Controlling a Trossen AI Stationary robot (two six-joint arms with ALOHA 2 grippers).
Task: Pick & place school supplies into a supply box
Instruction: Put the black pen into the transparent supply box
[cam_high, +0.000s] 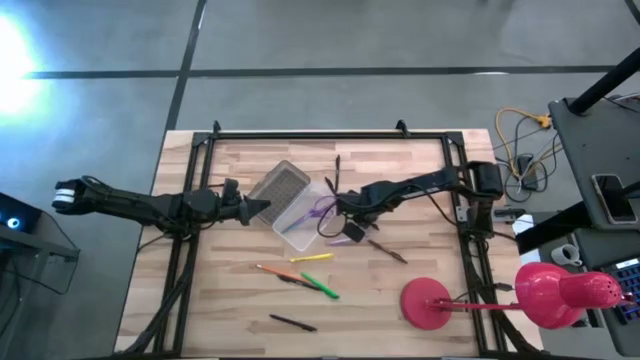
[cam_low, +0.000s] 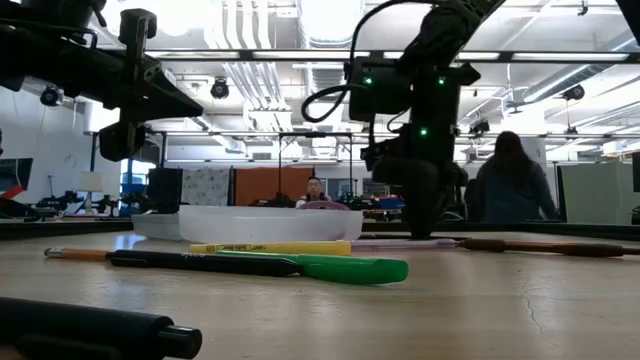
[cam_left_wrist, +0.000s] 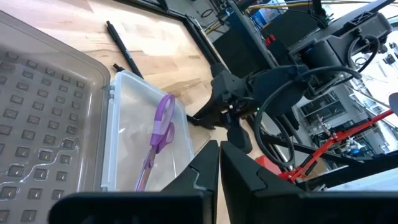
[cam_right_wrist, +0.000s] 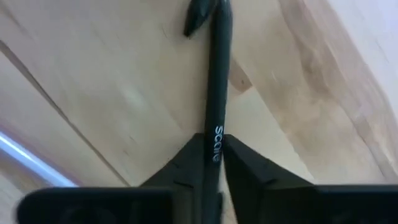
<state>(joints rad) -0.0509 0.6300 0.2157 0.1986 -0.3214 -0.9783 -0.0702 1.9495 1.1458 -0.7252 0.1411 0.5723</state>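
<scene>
The right gripper (cam_right_wrist: 212, 163) is low over the tabletop (cam_high: 230, 300), just beside the far right corner of the supply box (cam_high: 300, 212), and its jaws are clenched on a black pen (cam_right_wrist: 216, 74) — the pen's barrel runs out from between the two dark fingers (cam_right_wrist: 255, 167) and lies along the wood. In the high view this gripper (cam_high: 338, 205) sits close to the box's right edge.

The supply box stands open near the middle of the tabletop, its ribbed grey lid (cam_high: 278, 186) folded back toward the left arm. Inside the clear tray lie the purple-handled scissors (cam_left_wrist: 158, 134), and nothing else can be made out in it.

The left gripper (cam_high: 262, 207) hovers at the lid side of the box, above the tabletop, with its jaws pressed together and holding nothing; the left wrist view shows the two fingertips (cam_left_wrist: 208, 163) meeting.

Other supplies are still spread out on the wood in front of the box: a yellow pen (cam_high: 313, 258), an orange pencil (cam_high: 272, 270), a green marker (cam_high: 322, 286), a black pen near the front edge (cam_high: 292, 322) and a brown pencil (cam_high: 386, 250) to the right. Another dark pen (cam_high: 337, 168) lies behind the box.

A red lamp (cam_high: 520, 295) lies at the tabletop's right front corner — its round base (cam_high: 428, 303) on the wood.
</scene>
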